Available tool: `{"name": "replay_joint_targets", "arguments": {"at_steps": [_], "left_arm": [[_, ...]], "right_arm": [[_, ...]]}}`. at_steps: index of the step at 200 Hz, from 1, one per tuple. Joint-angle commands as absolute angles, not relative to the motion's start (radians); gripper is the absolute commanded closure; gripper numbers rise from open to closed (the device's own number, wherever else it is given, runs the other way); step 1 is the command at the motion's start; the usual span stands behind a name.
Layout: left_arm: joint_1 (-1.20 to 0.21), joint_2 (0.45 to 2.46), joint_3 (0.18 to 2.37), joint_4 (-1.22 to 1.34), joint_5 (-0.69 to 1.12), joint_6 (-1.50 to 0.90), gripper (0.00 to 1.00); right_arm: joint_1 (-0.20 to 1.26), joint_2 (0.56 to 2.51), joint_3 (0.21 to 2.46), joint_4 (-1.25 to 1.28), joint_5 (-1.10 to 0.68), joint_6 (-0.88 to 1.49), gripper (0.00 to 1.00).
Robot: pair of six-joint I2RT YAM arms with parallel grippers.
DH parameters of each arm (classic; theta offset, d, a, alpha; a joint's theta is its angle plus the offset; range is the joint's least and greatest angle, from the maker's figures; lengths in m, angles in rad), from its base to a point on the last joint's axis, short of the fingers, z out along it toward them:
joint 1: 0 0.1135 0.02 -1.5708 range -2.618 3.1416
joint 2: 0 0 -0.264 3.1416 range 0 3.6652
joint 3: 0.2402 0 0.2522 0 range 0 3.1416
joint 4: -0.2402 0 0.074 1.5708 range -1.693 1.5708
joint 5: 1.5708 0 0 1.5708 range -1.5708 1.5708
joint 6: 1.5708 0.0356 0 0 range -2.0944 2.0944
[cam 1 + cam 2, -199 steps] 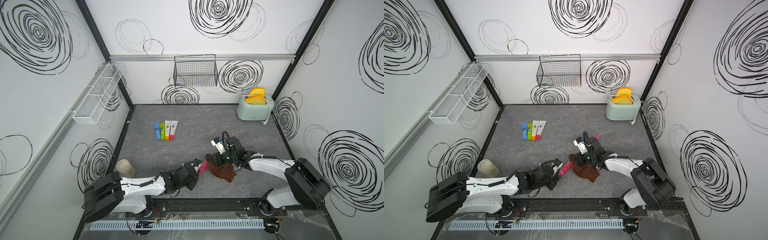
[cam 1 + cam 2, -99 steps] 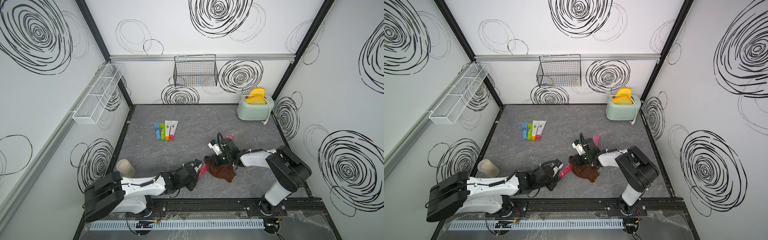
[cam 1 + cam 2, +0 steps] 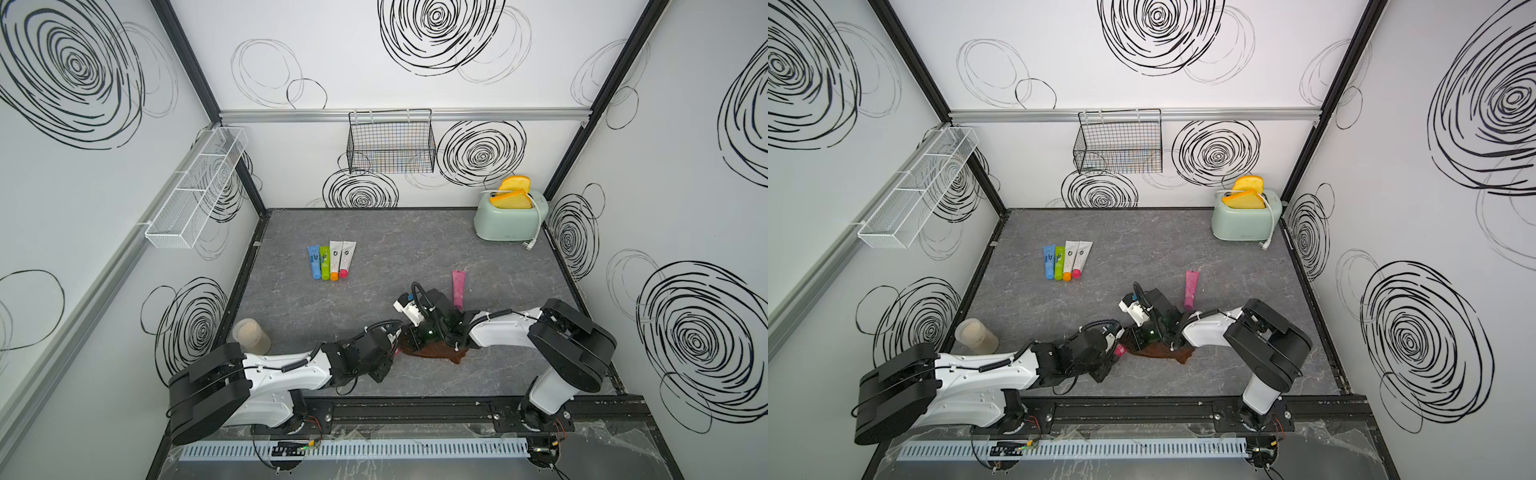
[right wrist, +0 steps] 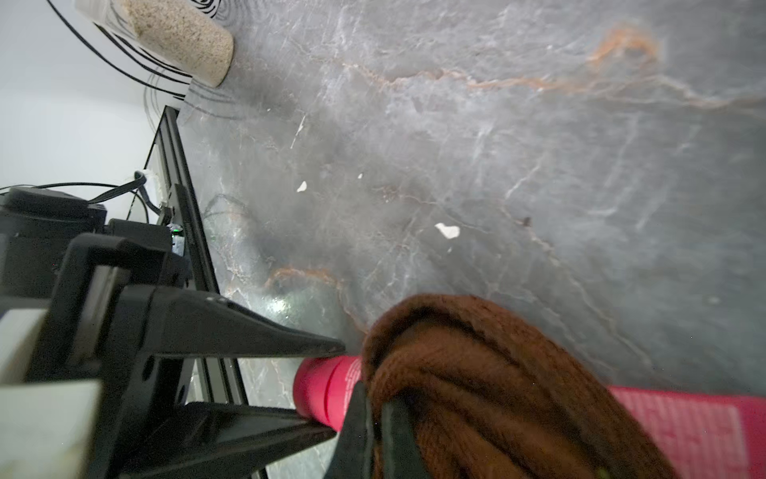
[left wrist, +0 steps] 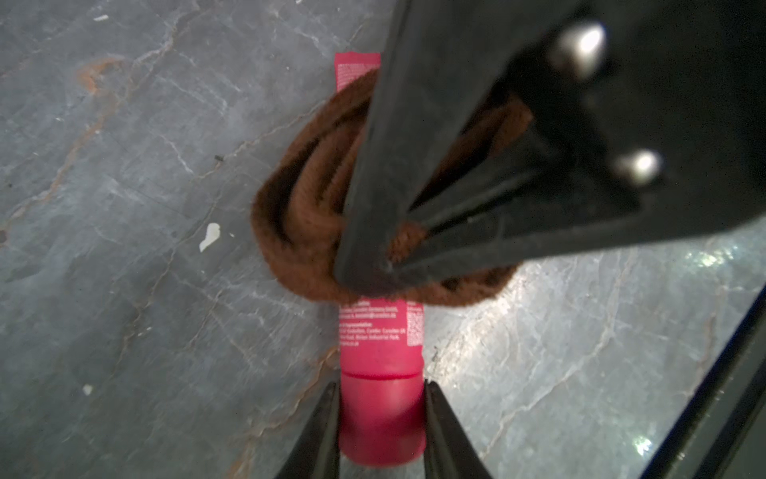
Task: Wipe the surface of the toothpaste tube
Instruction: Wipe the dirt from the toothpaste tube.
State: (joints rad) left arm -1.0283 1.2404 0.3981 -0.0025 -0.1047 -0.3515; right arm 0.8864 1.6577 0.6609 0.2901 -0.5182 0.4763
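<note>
Left wrist view: magenta plastic toothpaste tube (image 5: 379, 344) lies flat on the grey marbled table (image 5: 124, 207), near the front edge and about midway between the left and right edges. Left gripper (image 5: 380, 385): jaws pinch the tube's cap from both sides, anchoring it. Right gripper (image 5: 373, 269): jaws pressed together on a fold of the brown fuzzy cloth (image 5: 298, 232). The cloth sits bunched across the tube's body. The printed panel shows on the cap side and the crimped tail pokes out beyond.

Change over the last second: in both top views the cloth (image 3: 436, 353) has slid along the tube toward the capped end, and only a sliver of magenta shows between it and the left gripper. The right arm's elbow has swung inward, uncovering a second pink tube (image 3: 458, 286) lying right of the table's centre.

Judgement: a wipe stroke is underway along the upper face. The underside is probably still untouched.
</note>
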Motion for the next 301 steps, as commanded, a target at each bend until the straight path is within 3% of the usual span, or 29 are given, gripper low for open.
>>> {"name": "replay_joint_targets", "arguments": {"at_steps": [1,33,75,168,215,246,301], "left_arm": [[-1.011,1.204,0.404,0.139,-0.134,-0.343,1.0],[-1.011,1.164,0.384,0.145,-0.121,-0.348,1.0],[-1.009,1.145,0.374,0.152,-0.114,-0.346,1.0],[-0.993,1.153,0.381,0.159,-0.112,-0.342,1.0],[-0.956,1.112,0.419,0.069,-0.17,-0.354,1.0],[-0.826,1.075,0.453,0.062,-0.161,-0.392,1.0],[-0.775,1.328,0.659,0.164,-0.114,-0.447,1.0]], "right_arm": [[0.826,1.68,0.603,0.254,-0.578,0.484,1.0],[0.667,1.67,0.577,0.192,-0.509,0.417,1.0],[0.64,1.629,0.562,0.192,-0.474,0.416,1.0],[0.876,1.551,0.503,0.316,-0.594,0.55,1.0],[0.673,1.45,0.45,0.197,-0.591,0.453,1.0],[0.626,1.346,0.418,0.106,-0.577,0.408,1.0],[0.625,1.21,0.275,0.17,-0.638,0.439,1.0]]}}
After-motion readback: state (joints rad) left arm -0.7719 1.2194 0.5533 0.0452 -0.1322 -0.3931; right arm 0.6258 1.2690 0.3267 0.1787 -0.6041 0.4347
